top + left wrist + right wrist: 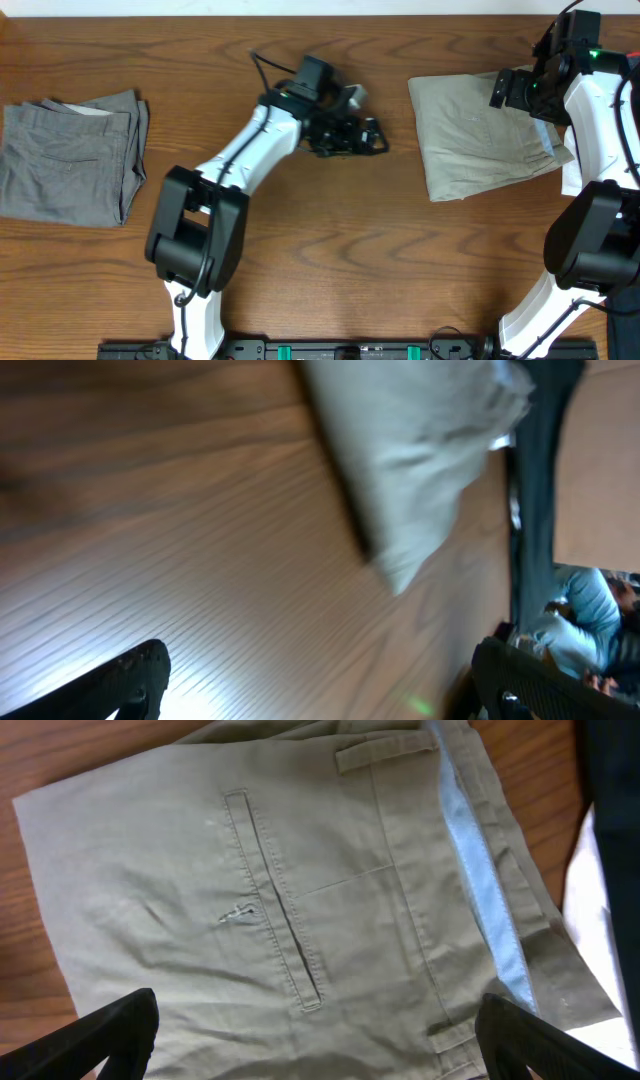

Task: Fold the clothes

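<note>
Wooden table [320, 260], seen from above. L arm [240, 150] stretches from the near edge diagonally to mid-table. R arm [590, 130] stands at the right edge, wrist bent over the cloth. Khaki pair [480, 140] lies folded flat, far right. Grey pair [70, 160] lies folded, far left. Both tools gape wide & hold nothing: left gripper [362, 135] over bare wood, right gripper [320, 1045] above the khaki back pocket [275, 900]. Risk, imo: a low pass snags the waistband [480, 870] & drags the fold open.
</note>
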`<state>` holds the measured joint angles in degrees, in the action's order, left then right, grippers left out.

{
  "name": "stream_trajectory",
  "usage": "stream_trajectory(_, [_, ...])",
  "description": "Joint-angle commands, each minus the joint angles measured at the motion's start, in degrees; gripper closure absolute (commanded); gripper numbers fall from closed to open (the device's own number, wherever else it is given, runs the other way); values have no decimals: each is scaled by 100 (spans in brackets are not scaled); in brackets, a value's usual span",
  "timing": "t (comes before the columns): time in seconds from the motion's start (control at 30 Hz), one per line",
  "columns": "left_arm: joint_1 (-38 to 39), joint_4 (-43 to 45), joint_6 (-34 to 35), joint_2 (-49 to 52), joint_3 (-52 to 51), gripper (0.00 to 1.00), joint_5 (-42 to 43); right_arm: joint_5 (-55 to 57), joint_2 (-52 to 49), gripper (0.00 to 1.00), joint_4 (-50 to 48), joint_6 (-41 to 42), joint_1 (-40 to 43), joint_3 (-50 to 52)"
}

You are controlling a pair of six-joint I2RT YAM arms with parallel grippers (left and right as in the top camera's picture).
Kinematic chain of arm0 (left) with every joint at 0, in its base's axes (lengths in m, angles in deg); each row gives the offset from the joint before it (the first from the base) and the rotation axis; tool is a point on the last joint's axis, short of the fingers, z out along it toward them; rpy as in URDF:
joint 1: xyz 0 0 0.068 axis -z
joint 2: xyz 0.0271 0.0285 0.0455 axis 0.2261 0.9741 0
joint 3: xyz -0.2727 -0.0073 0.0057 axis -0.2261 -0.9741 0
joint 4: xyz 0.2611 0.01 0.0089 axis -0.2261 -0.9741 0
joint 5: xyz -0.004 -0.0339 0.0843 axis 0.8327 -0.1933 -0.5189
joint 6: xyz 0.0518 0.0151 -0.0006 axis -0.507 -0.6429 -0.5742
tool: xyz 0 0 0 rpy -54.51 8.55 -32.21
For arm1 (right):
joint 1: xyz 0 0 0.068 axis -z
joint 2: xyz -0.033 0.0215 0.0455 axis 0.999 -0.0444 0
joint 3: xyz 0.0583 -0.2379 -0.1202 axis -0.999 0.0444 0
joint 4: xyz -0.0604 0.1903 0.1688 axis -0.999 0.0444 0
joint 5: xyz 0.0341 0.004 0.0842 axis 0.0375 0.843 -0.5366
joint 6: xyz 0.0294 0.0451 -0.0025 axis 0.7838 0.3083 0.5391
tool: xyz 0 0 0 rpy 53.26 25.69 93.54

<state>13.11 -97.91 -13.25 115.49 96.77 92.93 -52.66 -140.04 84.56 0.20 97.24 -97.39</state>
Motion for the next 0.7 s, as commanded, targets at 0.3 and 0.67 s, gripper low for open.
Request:
stream_trajectory(0.3, [704, 1716, 1458, 855, -13, 2, 42, -114, 164, 1, 66, 57, 22, -120])
stream_trajectory(0.67, [1158, 2629, 1775, 1233, -13, 2, 2, -114, 164, 1, 98, 57, 22, -118])
